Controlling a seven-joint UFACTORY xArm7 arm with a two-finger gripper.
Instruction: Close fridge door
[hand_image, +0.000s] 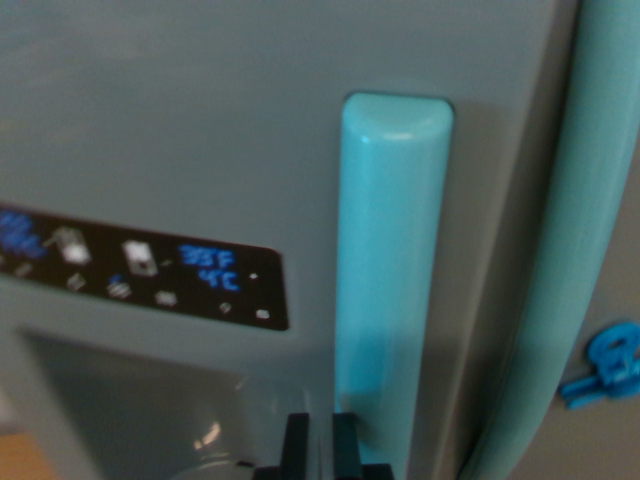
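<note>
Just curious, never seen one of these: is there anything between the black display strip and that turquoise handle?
No. In the wrist view, only bare grey door separates the display panel from the handle. The claw sits at the picture's bottom edge.

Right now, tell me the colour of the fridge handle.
Light turquoise handle, clearest in the wrist view.
</note>
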